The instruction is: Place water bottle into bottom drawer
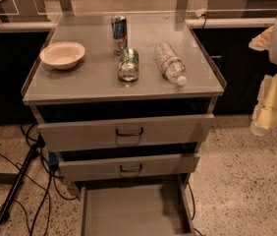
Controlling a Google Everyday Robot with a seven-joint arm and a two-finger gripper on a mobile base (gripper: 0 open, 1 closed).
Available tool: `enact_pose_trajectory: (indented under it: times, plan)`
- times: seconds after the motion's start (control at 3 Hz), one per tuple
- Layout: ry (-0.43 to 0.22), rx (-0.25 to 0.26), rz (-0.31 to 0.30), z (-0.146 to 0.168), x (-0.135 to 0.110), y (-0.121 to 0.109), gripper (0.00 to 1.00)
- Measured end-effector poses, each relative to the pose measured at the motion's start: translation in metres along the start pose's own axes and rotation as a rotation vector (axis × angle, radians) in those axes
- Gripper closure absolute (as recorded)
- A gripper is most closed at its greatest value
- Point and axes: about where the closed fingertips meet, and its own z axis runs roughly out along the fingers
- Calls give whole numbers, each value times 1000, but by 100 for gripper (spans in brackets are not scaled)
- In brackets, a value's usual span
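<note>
camera view | water bottle (169, 63) clear, white cap, lying | claw (267, 113) far right

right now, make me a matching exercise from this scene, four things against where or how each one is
Things: 1 water bottle; 2 blue-and-silver can; 3 bottom drawer; 4 gripper.
States: a pulled open; b lying on its side on the cabinet top; c in the air right of the cabinet top; d standing upright.
Pairs: 1-b; 2-d; 3-a; 4-c.

We see a spotty stone floor (246, 181) with black wires (45, 198) on it, and dark cupboards (6, 77) along the back.
</note>
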Motion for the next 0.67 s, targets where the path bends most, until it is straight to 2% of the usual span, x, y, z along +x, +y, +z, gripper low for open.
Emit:
enact_pose_trajectory:
  times: [0.67]
  plan:
    - [6, 0, 22, 2, -4, -8, 0]
